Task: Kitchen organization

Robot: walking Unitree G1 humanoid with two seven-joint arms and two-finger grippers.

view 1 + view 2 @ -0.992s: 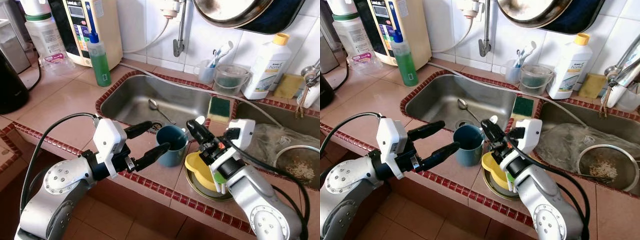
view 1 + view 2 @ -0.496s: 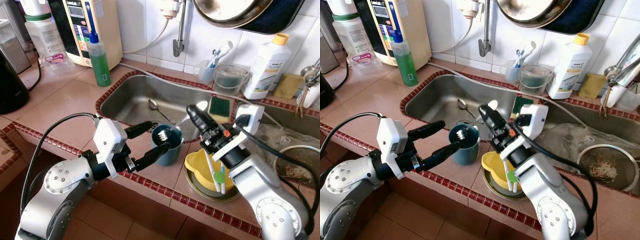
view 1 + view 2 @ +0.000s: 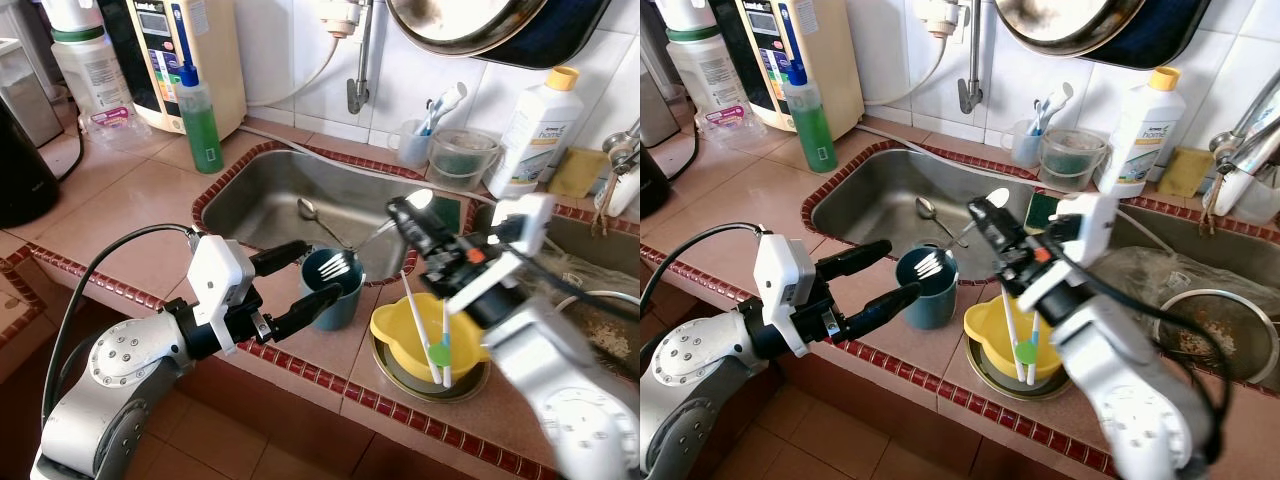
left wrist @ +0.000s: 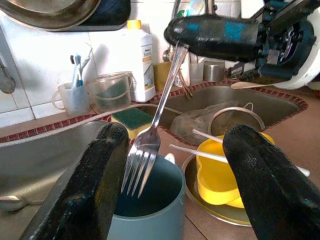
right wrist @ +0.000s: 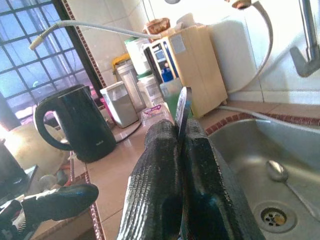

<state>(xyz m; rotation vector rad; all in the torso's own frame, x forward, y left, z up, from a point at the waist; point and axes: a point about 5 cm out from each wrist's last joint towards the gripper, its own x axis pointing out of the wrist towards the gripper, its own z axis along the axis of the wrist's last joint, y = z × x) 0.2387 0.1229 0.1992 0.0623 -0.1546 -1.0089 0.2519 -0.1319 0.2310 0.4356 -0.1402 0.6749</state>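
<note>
Right claw (image 3: 400, 209) lifted fork (image 3: 340, 263), above cup (image 3: 333, 291)

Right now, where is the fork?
The fork is held by the right gripper, tilted, with its tines over the mouth of the teal cup on the counter edge in front of the sink, between the left gripper's open fingers.

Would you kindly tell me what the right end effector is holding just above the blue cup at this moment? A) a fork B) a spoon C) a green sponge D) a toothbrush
A: the right end effector is shut on the handle of a metal fork, whose tines hang at the mouth of the blue cup, between the open fingers of the left end effector.
</note>
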